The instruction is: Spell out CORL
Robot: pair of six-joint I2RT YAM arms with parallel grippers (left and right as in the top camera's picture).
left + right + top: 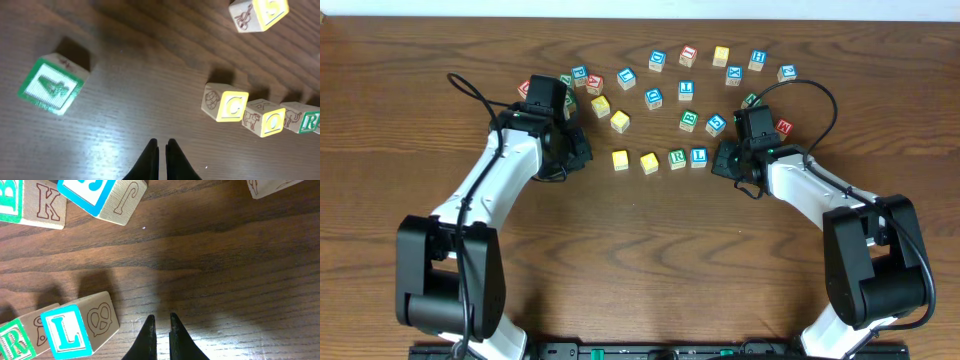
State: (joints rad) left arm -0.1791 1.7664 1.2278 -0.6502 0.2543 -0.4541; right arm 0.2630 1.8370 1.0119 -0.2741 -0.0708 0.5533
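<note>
Nearest the lens in each wrist view stood the fingertips. The left gripper [162, 142] was clenched to a hairline gap and held nothing. The right gripper [161, 317] was likewise drawn in to a narrow slit and held nothing. Both hovered over bare wood.

Surface: a dark brown wood-grain table [650, 260], lightly glossy, with glare in the left wrist view. A pale strip ran along the far edge in the overhead view; what it was could not be determined.

Writing read: the C block [231, 104], yellow-framed, and the O block [265, 118], also yellow, lay just beside each other. The R block [304, 118], green-framed, followed, and the L block [67, 332], blue-framed, sat against it. Seen from overhead, these four formed one row at mid-table, between the two grippers, reading C, O, R, L. Line drawings of animals marked the sides of C and O, and a pretzel marked the side of L. A brown K [50, 207] showed on a loose block's side.

Count: two arms, two grippers, four blocks in the row. The loose blocks [686, 90] were scattered beyond the row and numbered close to twenty, but the arms covered some. One green picture block [50, 85] lay apart, left of the left gripper.
</note>
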